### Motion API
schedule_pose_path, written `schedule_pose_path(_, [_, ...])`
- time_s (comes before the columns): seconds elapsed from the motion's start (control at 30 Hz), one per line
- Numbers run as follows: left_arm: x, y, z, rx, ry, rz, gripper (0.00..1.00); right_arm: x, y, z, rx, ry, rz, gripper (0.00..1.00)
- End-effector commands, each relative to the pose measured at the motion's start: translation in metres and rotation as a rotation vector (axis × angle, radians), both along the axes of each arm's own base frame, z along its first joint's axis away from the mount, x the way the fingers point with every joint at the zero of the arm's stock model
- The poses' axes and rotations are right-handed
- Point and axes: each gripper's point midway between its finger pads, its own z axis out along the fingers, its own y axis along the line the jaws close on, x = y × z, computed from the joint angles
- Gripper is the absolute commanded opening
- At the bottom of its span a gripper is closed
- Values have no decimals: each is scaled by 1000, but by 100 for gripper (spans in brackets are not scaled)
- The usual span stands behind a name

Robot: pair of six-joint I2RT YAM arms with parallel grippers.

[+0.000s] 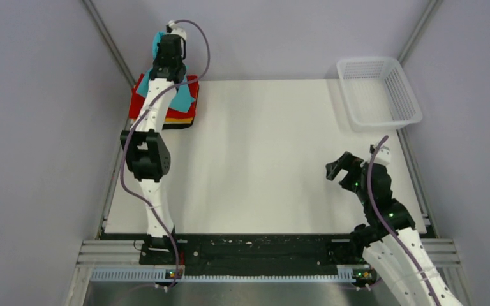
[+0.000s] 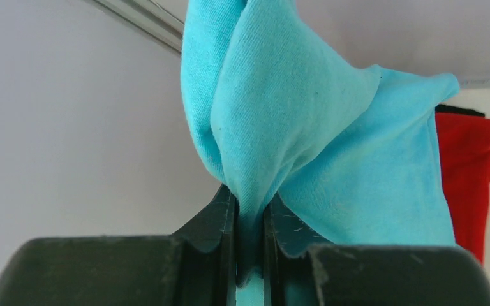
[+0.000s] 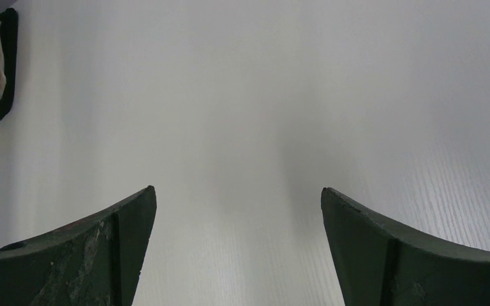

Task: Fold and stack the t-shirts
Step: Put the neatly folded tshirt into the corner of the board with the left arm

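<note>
Black fingers (image 2: 220, 223) of the left gripper (image 2: 250, 210) fill the bottom of the left wrist view, clenched on a bunched fold of the turquoise t-shirt (image 2: 293, 127). Only a thin strip of cloth parts the jaws. From that pinch the cloth fans outward in two thick folds and widens toward the right, where it covers part of the red t-shirt (image 2: 469, 172), with a sliver of the black t-shirt (image 2: 459, 110) showing beyond. From above, the left gripper (image 1: 169, 48) is raised over the far-left corner of the table (image 1: 261, 159), and the left arm (image 1: 150, 121) reaches straight out to it. The turquoise t-shirt (image 1: 182, 99) runs from the grip back toward the arm's base. Its long axis goes roughly far to near, with the gripped end high and far and the loose end spread over the red t-shirt (image 1: 141, 95). Turquoise corners stick out on both sides of the arm. Whether the loose end rests on the pile or hangs just above it cannot be told. Under the red one, the edges of the orange t-shirt (image 1: 178, 118) and the black t-shirt (image 1: 177, 125) show at the near side of the square stack. Well apart, at the near right of the table, the right gripper (image 1: 339, 167) has its jaws spread wide and grasps nothing. Its wrist view shows the right gripper (image 3: 237, 190) over bare table, with the stack's edge in the upper left corner. A white mesh basket (image 1: 367, 60) sits at the far right corner.
</note>
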Motion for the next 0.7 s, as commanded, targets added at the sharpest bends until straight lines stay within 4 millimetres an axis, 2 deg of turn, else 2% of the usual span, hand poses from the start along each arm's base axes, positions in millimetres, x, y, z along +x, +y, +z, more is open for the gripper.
schedule_pose_path(0.0, [19, 15, -30, -123, 13, -53, 0, 7, -7, 7, -13, -28, -41, 99])
schedule_pose_path(0.13, [29, 39, -54, -132, 26, -8, 0, 8, -10, 5, -19, -21, -56, 99])
schedule_pose_path(0.23, [32, 72, -67, -150, 19, 61, 0, 8, -12, 3, -26, -10, -66, 99])
schedule_pose_path(0.33, [33, 85, -69, -194, -10, 93, 0, 9, -13, 2, -30, -4, -76, 99])
schedule_pose_path(0.43, [33, 74, -52, -234, -45, 51, 0, 8, -13, 1, -32, 2, -74, 99])
schedule_pose_path(0.5, [30, 63, -29, -240, -84, 23, 0, 7, -14, 2, -32, 3, -75, 99])
schedule_pose_path(0.67, [12, 8, 32, -211, -157, -101, 0, 7, -12, 5, -24, -12, -69, 99])
